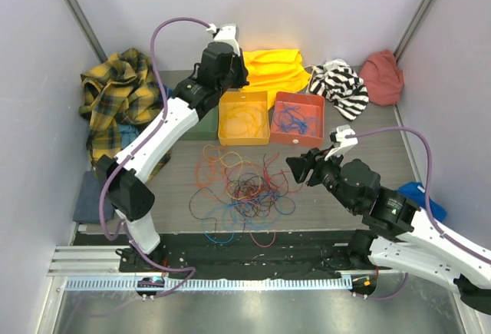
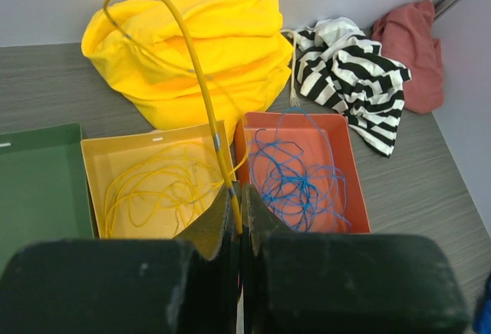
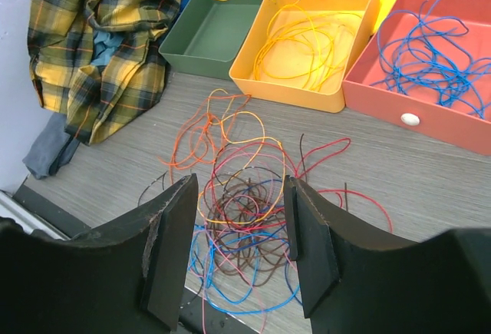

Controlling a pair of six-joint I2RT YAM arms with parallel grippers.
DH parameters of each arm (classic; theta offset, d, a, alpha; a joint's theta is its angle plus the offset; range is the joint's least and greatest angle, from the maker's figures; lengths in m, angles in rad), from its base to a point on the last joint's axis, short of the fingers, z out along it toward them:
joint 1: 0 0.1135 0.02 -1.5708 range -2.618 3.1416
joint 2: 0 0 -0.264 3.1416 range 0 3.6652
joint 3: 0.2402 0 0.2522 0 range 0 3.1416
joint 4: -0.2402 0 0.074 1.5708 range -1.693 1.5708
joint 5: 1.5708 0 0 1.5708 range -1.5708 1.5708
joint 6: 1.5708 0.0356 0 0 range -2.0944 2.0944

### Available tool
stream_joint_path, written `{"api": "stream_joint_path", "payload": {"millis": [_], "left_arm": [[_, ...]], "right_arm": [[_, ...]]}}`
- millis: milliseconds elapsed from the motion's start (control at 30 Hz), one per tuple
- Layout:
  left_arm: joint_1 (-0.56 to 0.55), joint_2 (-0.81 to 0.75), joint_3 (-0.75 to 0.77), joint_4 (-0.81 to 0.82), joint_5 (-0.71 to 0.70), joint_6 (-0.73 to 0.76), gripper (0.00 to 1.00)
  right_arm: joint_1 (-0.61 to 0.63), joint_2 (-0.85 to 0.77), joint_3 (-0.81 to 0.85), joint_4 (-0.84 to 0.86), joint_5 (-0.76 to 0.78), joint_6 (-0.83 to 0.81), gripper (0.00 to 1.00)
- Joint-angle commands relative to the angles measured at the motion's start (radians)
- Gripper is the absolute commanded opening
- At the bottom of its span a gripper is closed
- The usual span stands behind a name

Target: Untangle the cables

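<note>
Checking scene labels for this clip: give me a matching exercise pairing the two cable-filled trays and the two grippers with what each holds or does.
1. yellow rectangular plastic tray
2. red rectangular plastic tray
3. left gripper
4. right gripper

A. open, facing the tangled multicoloured cable pile
B. contains thin blue cables
C. shut on a thin yellow cable
D. contains thin yellow cables

Pairs: 1-D, 2-B, 3-C, 4-A

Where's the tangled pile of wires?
In the overhead view, the tangled wires lie mid-table, just below the yellow tray and red tray.
</note>
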Motion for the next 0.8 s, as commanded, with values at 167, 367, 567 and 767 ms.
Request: {"api": "stream_joint_path", "payload": {"millis": [167,367,567,767], "left_arm": [[0.021,0.063,-0.023,0.081,0.029,-0.039,0.00],[0.035,0.119,-0.060,0.087,0.029,-0.056,0.00],[0.038,0.199,-0.034,0.041,0.064,-0.060,0.00],[0.038,0.201,0.009,-0.027,0.073,-0.051,0.55]], "right_arm": [[0.007,-0.011,-0.009,-0.002,0.050,-0.029,0.56],[0.005,-0.026,-0.019,-0.016,0.064,-0.029,0.56],[0.007,-0.031,-0.024,-0.022,0.067,-0.026,0.56],[0.007,-0.039,-0.026,-0.031,0.072,-0.026,0.56]]}}
